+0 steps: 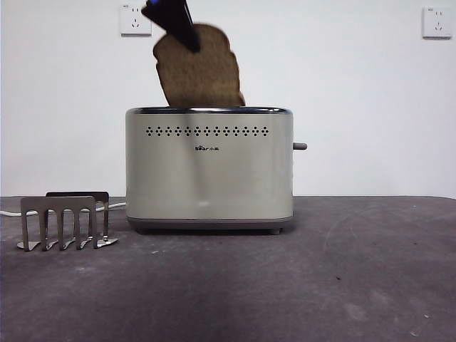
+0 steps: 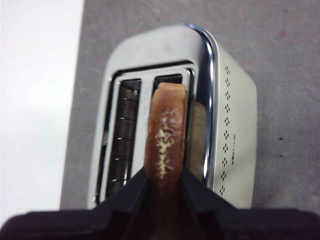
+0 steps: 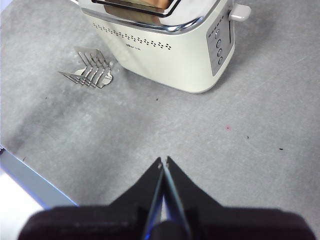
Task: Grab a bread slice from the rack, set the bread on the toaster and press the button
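My left gripper (image 1: pixel 187 39) is shut on the slice of bread (image 1: pixel 198 70), a brown speckled slice held tilted just above the cream toaster (image 1: pixel 209 171). In the left wrist view the slice (image 2: pixel 165 140) hangs edge-on over the toaster's slot nearer the vent holes, between my jaws (image 2: pixel 164 182). The toaster's top (image 2: pixel 150 55) is chrome with two slots. The dark button (image 1: pixel 300 146) sticks out of the toaster's right end; in the right wrist view it shows pale (image 3: pixel 240 12). The grey rack (image 1: pixel 65 222) stands empty at the left. My right gripper (image 3: pixel 163 162) is shut and empty over bare table.
Two white wall sockets (image 1: pixel 135 20) (image 1: pixel 436 22) sit on the back wall. A white cable (image 1: pixel 11 212) runs behind the rack. The rack also shows in the right wrist view (image 3: pixel 91 67). Dark grey tabletop (image 1: pixel 320 285) spreads in front and to the right of the toaster.
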Motion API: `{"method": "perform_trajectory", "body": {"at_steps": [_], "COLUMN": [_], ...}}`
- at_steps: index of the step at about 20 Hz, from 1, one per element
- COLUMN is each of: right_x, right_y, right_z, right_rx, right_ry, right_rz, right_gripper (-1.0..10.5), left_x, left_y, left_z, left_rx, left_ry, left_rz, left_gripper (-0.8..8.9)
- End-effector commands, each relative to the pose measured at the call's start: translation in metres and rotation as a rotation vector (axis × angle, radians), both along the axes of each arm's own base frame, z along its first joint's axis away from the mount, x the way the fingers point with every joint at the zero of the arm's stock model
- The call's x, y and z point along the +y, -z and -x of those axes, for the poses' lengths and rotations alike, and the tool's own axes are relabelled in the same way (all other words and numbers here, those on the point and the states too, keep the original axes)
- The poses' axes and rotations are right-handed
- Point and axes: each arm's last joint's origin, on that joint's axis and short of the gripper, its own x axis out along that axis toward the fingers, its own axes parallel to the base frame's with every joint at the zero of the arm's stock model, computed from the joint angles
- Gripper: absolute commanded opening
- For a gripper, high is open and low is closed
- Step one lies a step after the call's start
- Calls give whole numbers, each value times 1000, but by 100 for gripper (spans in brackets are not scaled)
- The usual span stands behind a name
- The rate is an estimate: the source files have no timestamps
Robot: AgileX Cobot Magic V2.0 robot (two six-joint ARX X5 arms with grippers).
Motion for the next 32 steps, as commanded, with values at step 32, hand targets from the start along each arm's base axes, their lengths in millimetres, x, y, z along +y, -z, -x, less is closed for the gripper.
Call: {"method": "perform_trajectory", "body": {"at_steps": [32], "right_x": [21], "right_y": [57], "right_z": [-165], "right_rx": [-99], "right_ry": [20], "right_rz": [-277], "right_gripper": [-12], "left_x": [25], "left_y": [-58], "left_z": [13], "left_rx": [-28], "left_ry": [-371], "left_rz": [511], "left_gripper": [259]}}
